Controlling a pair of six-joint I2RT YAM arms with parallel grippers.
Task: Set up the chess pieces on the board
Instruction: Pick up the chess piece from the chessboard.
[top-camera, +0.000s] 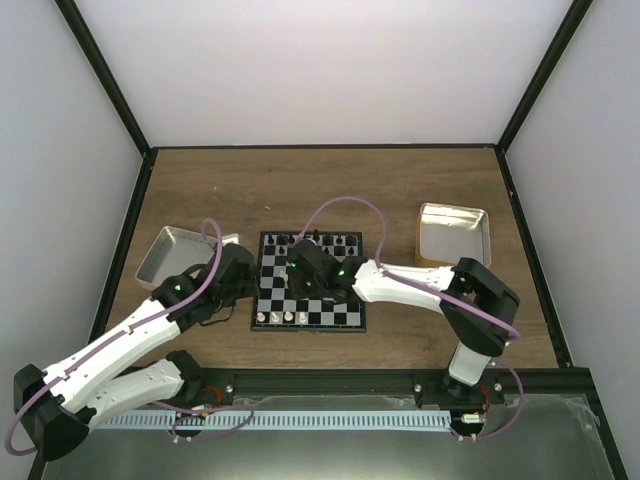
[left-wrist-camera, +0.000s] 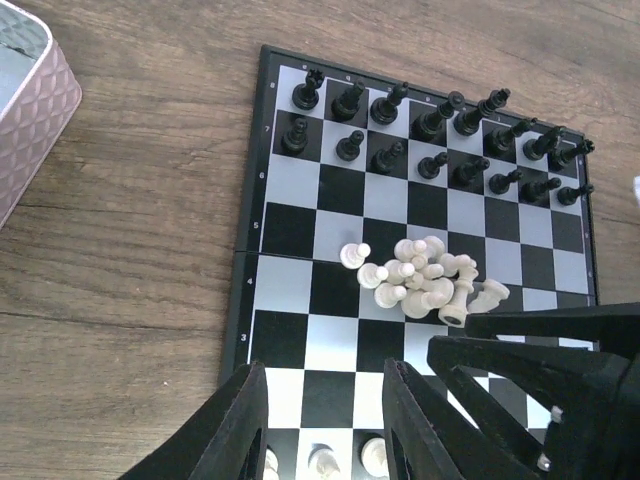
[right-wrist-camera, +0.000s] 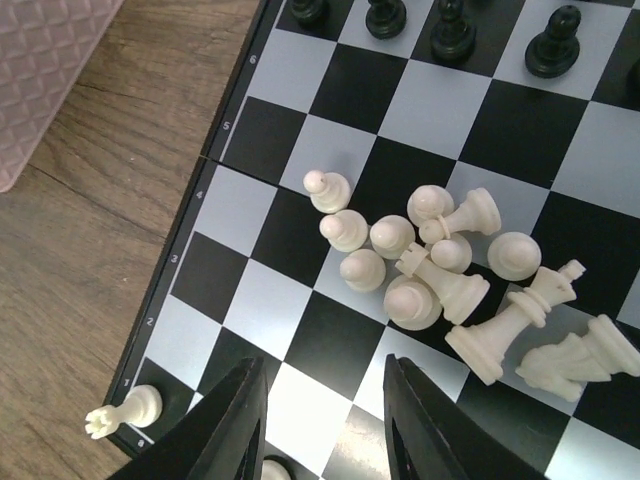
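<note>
Left fingers (left-wrist-camera: 235, 430), right fingers (right-wrist-camera: 235, 420) half-open, empty; cream pieces (right-wrist-camera: 430, 270) heaped on board (right-wrist-camera: 290, 238); tray (left-wrist-camera: 40, 110) beside.

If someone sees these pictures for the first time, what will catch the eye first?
First, a jumbled heap of cream-white pieces in the middle of the board, several toppled on their sides. Behind it, the black pieces stand upright in two tidy rows along the far edge. The left gripper and the right gripper hang open and empty over the board.
</note>
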